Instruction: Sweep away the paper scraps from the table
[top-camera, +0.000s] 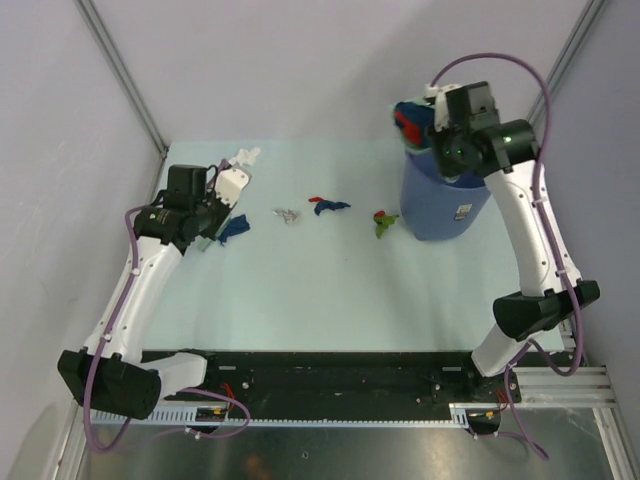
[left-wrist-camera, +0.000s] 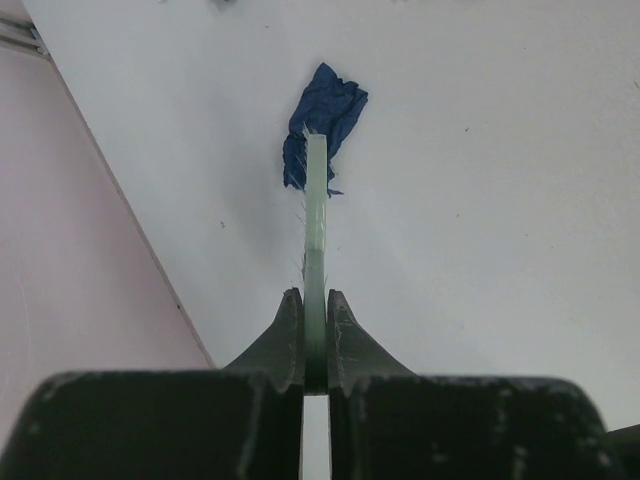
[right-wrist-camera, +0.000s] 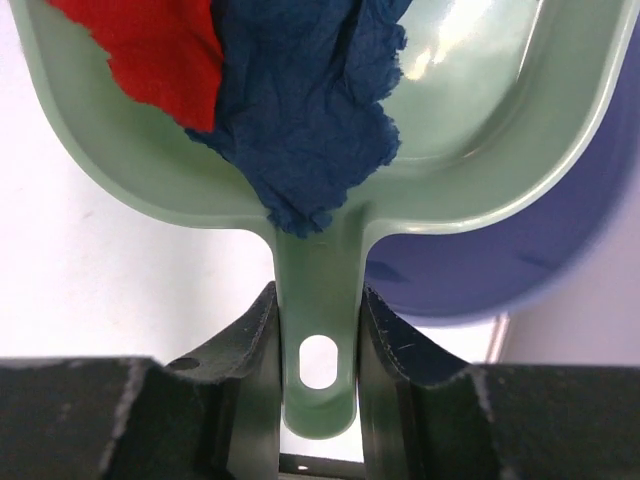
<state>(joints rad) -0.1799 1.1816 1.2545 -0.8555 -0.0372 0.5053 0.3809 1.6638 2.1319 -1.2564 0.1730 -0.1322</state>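
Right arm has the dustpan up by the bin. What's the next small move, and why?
Probably tip the dustpan forward over the blue bin. The right hand is shut on its handle, and red and dark blue paper scraps lie in it, bunched near the handle.

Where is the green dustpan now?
In the top view, the right gripper holds the dustpan by its handle over the blue bin at the table's far right, with red and dark blue scraps in it.
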